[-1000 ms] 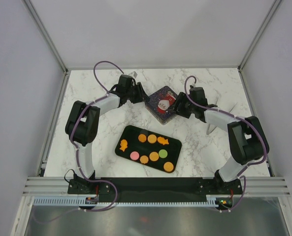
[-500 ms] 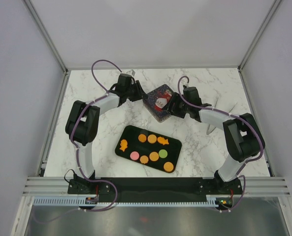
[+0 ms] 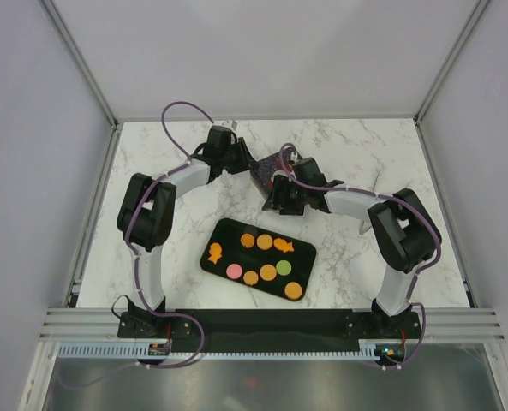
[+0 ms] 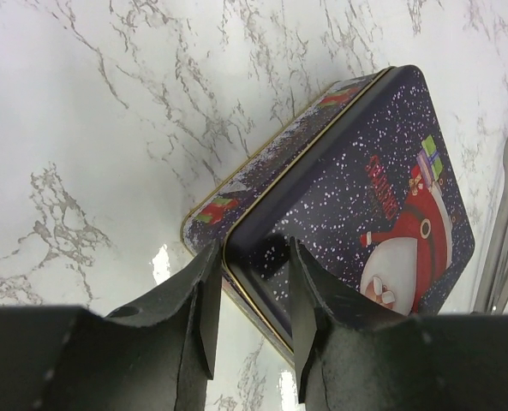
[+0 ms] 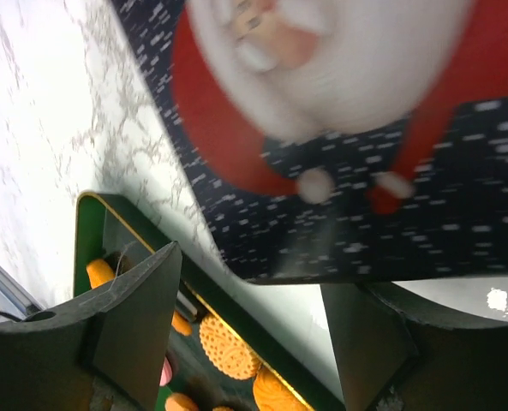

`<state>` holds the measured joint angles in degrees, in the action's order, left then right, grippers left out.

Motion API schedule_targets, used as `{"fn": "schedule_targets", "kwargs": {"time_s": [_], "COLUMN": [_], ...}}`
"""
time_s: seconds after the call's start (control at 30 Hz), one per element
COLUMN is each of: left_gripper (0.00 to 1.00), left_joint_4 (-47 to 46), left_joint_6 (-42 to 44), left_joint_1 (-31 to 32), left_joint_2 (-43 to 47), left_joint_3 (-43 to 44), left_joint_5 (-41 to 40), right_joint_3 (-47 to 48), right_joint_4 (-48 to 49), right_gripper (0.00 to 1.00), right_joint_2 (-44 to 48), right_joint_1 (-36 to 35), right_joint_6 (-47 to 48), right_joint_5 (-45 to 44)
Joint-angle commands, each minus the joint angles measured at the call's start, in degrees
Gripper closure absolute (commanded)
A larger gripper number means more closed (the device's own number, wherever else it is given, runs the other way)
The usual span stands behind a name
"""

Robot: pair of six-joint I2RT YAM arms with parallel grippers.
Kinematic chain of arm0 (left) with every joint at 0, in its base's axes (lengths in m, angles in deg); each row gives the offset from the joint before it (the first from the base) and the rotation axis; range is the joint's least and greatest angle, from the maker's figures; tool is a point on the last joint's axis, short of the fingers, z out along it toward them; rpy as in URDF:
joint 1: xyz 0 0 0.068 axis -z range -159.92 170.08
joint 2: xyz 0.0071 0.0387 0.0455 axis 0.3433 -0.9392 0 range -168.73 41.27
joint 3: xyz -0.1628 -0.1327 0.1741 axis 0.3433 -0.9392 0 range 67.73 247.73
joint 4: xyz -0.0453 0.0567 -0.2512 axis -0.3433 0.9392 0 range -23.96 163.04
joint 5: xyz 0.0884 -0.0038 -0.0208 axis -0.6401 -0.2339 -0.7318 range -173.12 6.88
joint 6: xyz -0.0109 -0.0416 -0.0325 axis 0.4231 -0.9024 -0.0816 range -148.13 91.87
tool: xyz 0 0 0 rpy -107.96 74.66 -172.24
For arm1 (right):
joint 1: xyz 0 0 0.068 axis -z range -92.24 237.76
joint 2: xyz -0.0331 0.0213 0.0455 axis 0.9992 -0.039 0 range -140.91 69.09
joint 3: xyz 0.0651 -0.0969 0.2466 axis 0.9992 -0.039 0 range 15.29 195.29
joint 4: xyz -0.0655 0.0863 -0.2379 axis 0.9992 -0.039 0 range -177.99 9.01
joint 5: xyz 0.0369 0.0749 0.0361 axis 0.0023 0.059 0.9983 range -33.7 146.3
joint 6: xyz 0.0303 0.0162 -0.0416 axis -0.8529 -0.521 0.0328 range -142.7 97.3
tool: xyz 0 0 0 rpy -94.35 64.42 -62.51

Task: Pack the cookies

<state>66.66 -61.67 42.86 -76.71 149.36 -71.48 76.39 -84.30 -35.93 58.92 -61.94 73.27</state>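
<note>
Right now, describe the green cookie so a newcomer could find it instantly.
Find the black tray in the middle of the marble table. Toward its right end lies the green cookie, round and flat. It is the only green piece; its neighbours are orange.

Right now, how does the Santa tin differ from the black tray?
The tin is dark blue with a Santa picture; the tray is plain black. The tin has its lid on; the tray lies open, cookies showing. The tin lies farther from the arm bases than the tray. Both have rounded corners.
</note>
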Motion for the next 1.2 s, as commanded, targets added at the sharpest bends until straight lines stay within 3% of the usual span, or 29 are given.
{"fn": "schedule_targets", "kwargs": {"time_s": [0.0,0.23,0.37,0.5,0.67,0.9,1.17], "left_gripper": [0.98,0.96,0.83,0.68,0.55,0.53,0.58], "left_joint_4": [14.14,17.39,18.62,19.50,20.56,22.93,23.37], "left_joint_6": [2.25,3.57,4.36,5.06,5.85,6.21,6.21], "left_joint_1": [2.62,0.95,0.24,-0.20,-0.20,-0.37,-0.55], "left_joint_2": [-5.16,-6.21,-6.13,-5.95,-6.39,-8.85,-10.43], "left_joint_3": [-0.95,1.25,1.61,2.40,3.89,7.05,8.72], "left_joint_5": [2.77,3.57,3.92,4.09,4.18,4.53,4.53], "right_joint_3": [4.11,7.18,11.75,15.53,20.98,24.68,16.16], "right_joint_4": [-0.28,-5.91,-10.83,-13.39,-13.57,-10.84,-4.87], "right_gripper": [0.27,0.26,0.23,0.20,0.18,0.17,0.17], "right_joint_2": [1.12,8.84,10.44,9.04,-0.97,-11.96,-7.85], "right_joint_1": [-1.31,-0.87,2.37,10.10,16.18,16.27,16.10], "right_joint_6": [3.38,6.89,10.67,13.57,16.92,16.40,12.44], "right_joint_5": [1.14,-1.41,-6.77,-11.67,-6.79,1.30,6.49]}}
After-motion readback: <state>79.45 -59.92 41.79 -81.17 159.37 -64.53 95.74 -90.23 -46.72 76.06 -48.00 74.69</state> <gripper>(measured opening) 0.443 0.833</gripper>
